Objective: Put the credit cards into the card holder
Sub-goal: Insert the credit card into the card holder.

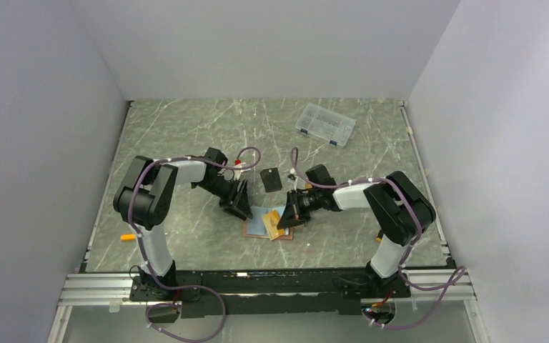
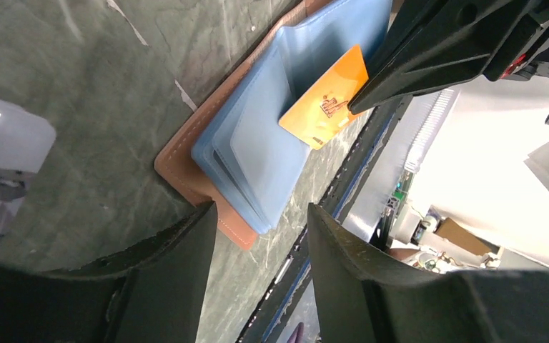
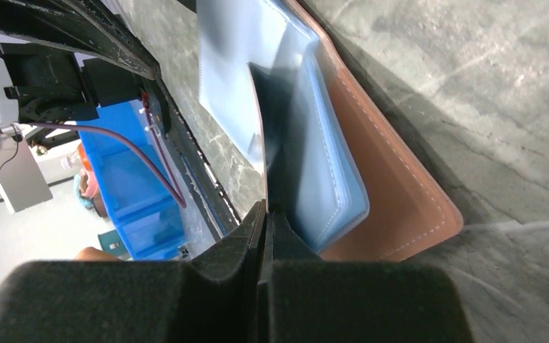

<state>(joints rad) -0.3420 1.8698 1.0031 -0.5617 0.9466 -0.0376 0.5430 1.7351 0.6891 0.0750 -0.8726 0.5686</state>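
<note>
Wallet (image 2: 186, 168) lies open and flat on the worktop (image 1: 186, 136), near ctr, btwn the 2 arms. Its tan leather side is down and the blue-grey pockets (image 2: 257, 143) face up. 1 orange card (image 2: 325, 100) is tilted over the pockets, its lower corner at a pocket edge; touching or already inside, can't tell.

Right tool (image 3: 264, 218) is clamped on that card, both fingers pressed together w/ the thin card btwn them, seen nearly edge-on in the right wrist view. Something orange-tan lies beyond the wallet, partly hidden by the right arm in the top view; whether it's a card isn't clear.

Left tool (image 2: 263, 232) sits low at the wallet's opposite side, fingers apart, nothing gripped. The wallet's stitched corner shows in the gap btwn them; whether the fingers press on the leather, can't tell.

Further out:
- small black rectangle (image 1: 271, 179), just beyond the 2 tools
- clear plastic box (image 1: 324, 123) w/ compartments, toward the back right
- small orange item (image 1: 127, 236), well apart on the left beside the left arm
</note>
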